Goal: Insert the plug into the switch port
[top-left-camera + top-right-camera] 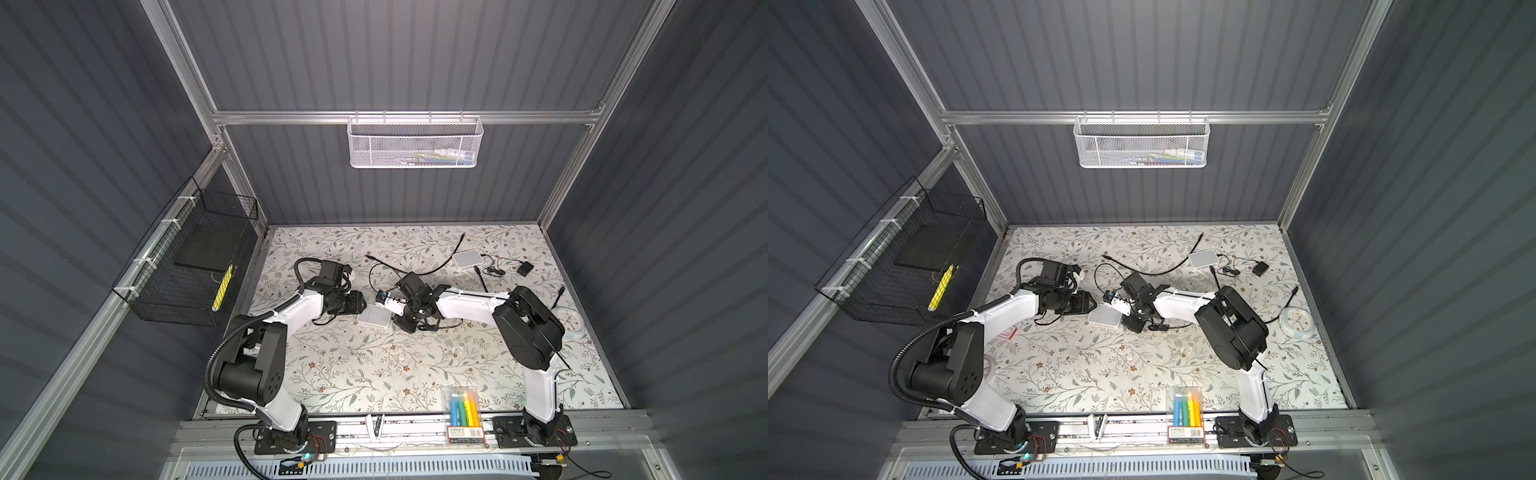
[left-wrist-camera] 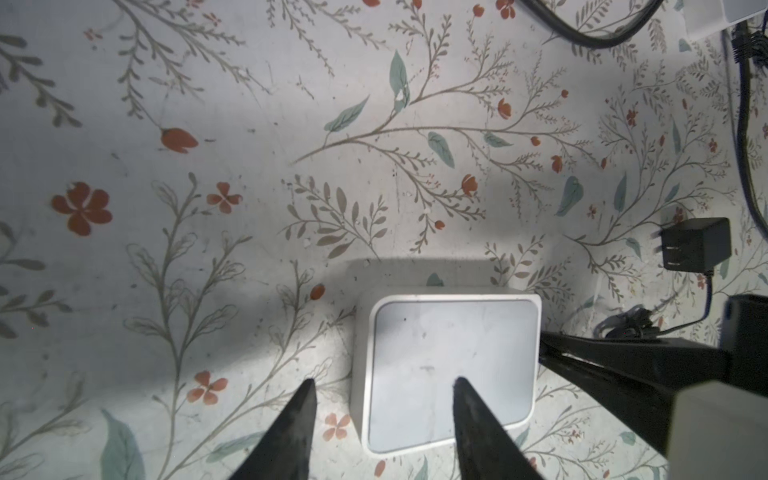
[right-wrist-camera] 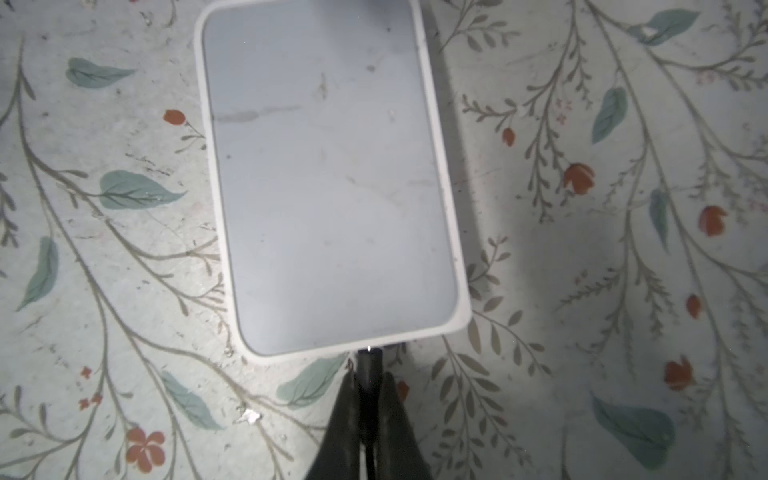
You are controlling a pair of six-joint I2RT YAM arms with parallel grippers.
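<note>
Roughly at the middle of the floral-covered table (image 1: 374,374), the white switch (image 1: 373,320) lay flat, seen in both top views with the two arms meeting over it from either side. The right gripper (image 3: 368,376) was pinched tight on the black plug (image 3: 367,358), whose tip met the short side of the switch (image 3: 328,178) nearest that wrist camera; the port itself was hidden below the rim, so whether the plug had gone in could not be told. The left gripper (image 2: 384,399) stood about half open with nothing clamped: one finger (image 2: 465,415) hung over the switch's grey top (image 2: 449,365), the other over the bare table just beside its edge. In the left wrist view the right arm's dark fingers reached the switch's far side. Well apart, toward the back of the table, lay a second white box (image 1: 467,258) with a black power adapter (image 1: 524,269) near it. A round clock (image 1: 1298,322) sat at the right edge, and a pack of markers (image 1: 464,409) lay at the front.
</note>
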